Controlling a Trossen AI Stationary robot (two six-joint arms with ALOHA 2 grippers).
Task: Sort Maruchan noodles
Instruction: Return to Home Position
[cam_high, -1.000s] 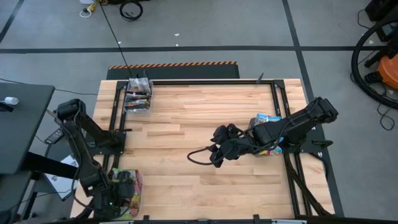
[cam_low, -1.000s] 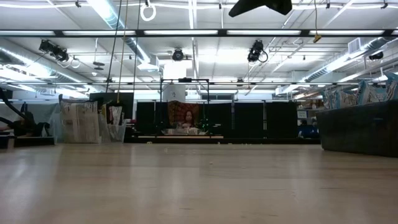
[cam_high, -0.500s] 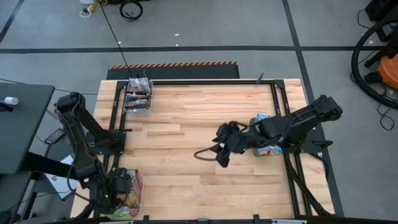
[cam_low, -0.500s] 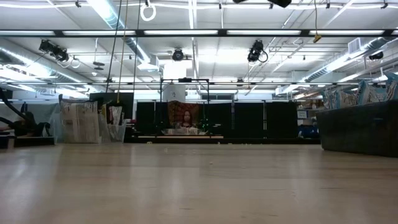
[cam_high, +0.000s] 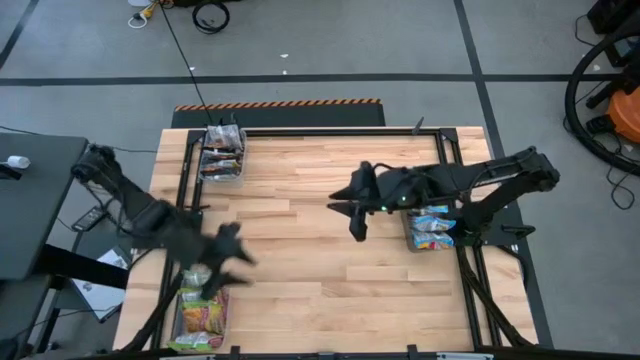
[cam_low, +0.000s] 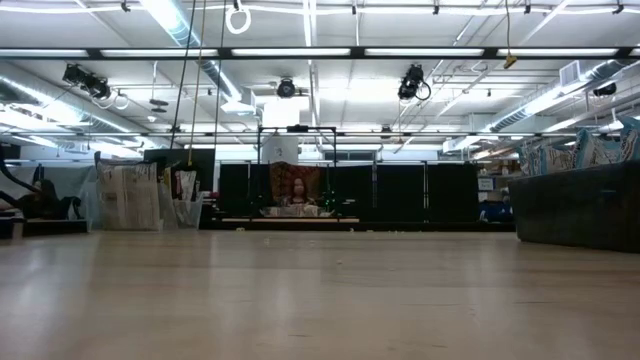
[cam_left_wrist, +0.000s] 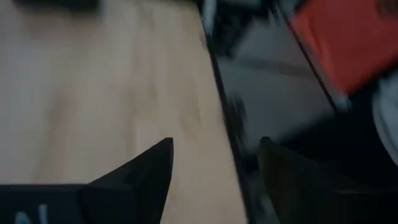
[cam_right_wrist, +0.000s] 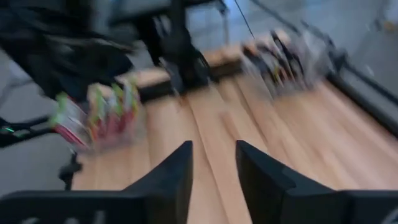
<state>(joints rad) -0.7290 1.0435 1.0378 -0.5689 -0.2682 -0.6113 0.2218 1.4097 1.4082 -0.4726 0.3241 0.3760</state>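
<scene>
The Maruchan noodles lie sorted in three bins. Green-red packets (cam_high: 200, 315) fill the near-left bin, dark brown packets (cam_high: 222, 155) the far-left bin, and blue-white packets (cam_high: 432, 225) the bin at the right edge. My left gripper (cam_high: 232, 268) hangs above the table just beyond the near-left bin. In the left wrist view it (cam_left_wrist: 214, 165) is open and holds nothing. My right gripper (cam_high: 348, 215) hovers over the table's middle, left of the blue-white bin. Its fingers (cam_right_wrist: 213, 165) stand a narrow gap apart with nothing between them. The low view shows neither gripper.
A black frame rail (cam_high: 185, 215) runs along the table's left edge and another (cam_high: 455, 200) along the right. The bare wooden top (cam_high: 300, 270) lies between the bins. A dark side table (cam_high: 35, 200) stands left of the bench.
My left gripper has risen out of the near-left bin and swung toward the table's middle and far edge, moving fast. My right gripper has risen and gone toward the far edge, turning about its wrist; its dark shape has left the top of the low view.
</scene>
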